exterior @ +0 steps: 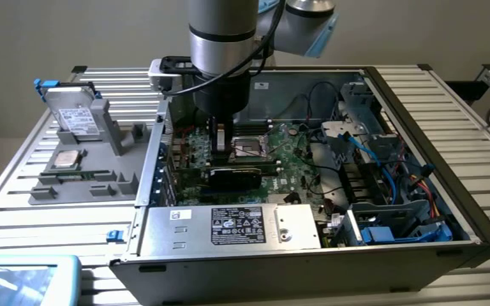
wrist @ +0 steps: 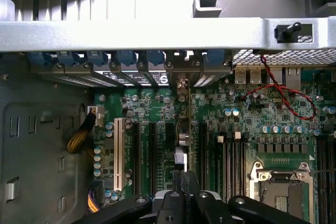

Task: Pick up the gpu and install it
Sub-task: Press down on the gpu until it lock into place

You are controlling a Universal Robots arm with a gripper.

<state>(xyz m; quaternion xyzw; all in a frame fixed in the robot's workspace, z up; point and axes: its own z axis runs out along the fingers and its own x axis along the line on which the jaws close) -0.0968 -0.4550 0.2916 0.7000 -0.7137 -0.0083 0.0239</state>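
closed on the gpu's (exterior: 233, 172) top edge, the gripper (exterior: 220, 148) holds the card upright on the motherboard (exterior: 292, 162), in the case (exterior: 449, 185), left of the cpu socket (exterior: 249, 148), edge-on among expansion slots (wrist: 143, 153).

Printed labels in view, none of them legible.

The white-bordered black rating label (exterior: 237, 225) on the silver metal power supply box (exterior: 228, 231), nearer the camera than the gripper (exterior: 220, 150) in the exterior view, carries rows of small certification marks and fine print that cannot be read. The white sticker (exterior: 77, 118) on the upright silver hard drive (exterior: 74, 115), towards the exterior view's left of the gripper, shows dark lines of print, also unreadable.
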